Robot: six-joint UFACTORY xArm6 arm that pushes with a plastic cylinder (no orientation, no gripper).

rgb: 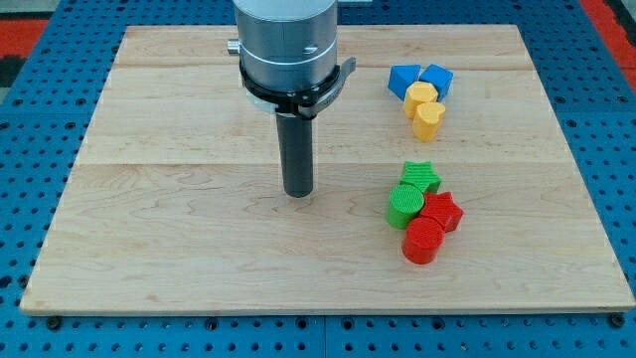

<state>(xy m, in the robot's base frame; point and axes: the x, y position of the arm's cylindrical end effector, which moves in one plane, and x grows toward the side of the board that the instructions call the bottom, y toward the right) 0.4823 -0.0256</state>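
Note:
My tip (297, 193) rests on the bare wooden board near its middle, touching no block. Nearest to it, off to the view's right, is a green cylinder (404, 206), with a green star (422, 177) just above it. A red star (443, 211) and a red cylinder (423, 241) press against them from the lower right. Farther toward the view's top right sit a blue block (401, 79), a second blue block (438, 78), a yellow block (420, 95) and a yellow heart (428, 120), all bunched together.
The wooden board (179, 199) lies on a blue pegboard table (30, 149). The arm's grey cylindrical body (286, 40) hangs over the board's top middle.

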